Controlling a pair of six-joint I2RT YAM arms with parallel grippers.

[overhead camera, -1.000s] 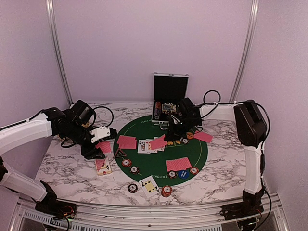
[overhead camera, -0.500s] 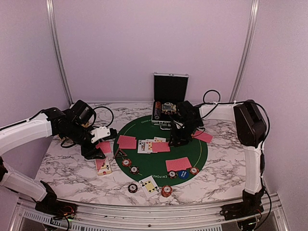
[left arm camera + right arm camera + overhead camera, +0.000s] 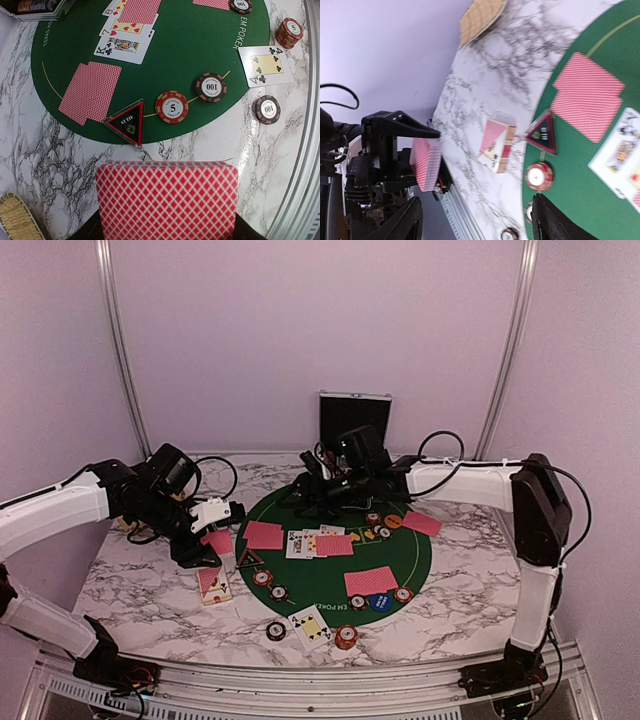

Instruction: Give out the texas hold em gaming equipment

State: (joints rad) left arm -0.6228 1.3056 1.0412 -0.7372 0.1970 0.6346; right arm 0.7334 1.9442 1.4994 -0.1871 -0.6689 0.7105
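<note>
Left holds the deck as dealing stock; right hovers empty over the mat.

Top: left fingers [image 3: 208,535] clamped on deck [image 3: 216,542], above tabletop [image 3: 140,590] just left of mat [image 3: 310,578], probably staged off the layout. Right fingers [image 3: 312,490] hang over the mat's far edge in front of case [image 3: 353,420]; its lid is up and the tray is hidden.
Left wrist: deck face down. Token [image 3: 127,125] and chips [image 3: 172,106] sit at the mat's rim. The case corner shows racked chips. Only a sliver of basket [image 3: 14,220] shows, contents unseen.
Right wrist: fingers spread wide, nothing between. Card box [image 3: 497,145] lies on the tabletop; can't tell if it's shut.
</note>
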